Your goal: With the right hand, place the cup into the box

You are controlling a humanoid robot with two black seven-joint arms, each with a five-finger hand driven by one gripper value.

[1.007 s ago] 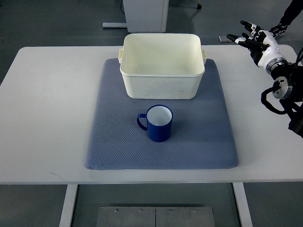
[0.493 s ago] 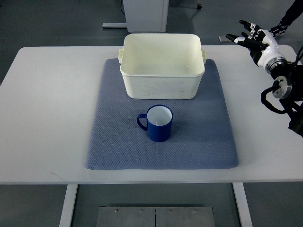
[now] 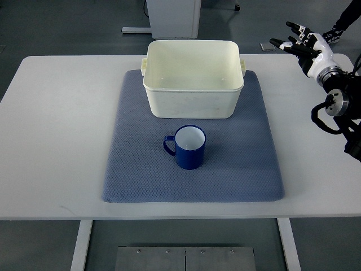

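A blue cup (image 3: 189, 147) with a white inside stands upright on a blue-grey mat (image 3: 135, 169), its handle to the left. A cream plastic box (image 3: 193, 104) stands empty on the mat just behind the cup. My right hand (image 3: 298, 42) is at the far right, over the table's back right corner, well away from the cup. Its fingers are spread and hold nothing. The left arm is out of view.
The mat lies on a white table (image 3: 51, 141). A white cabinet base (image 3: 169, 17) stands on the floor behind the table. The right arm's black joints and cables (image 3: 338, 113) hang over the table's right edge.
My right hand has stayed nearly still. The cup and box have not moved.
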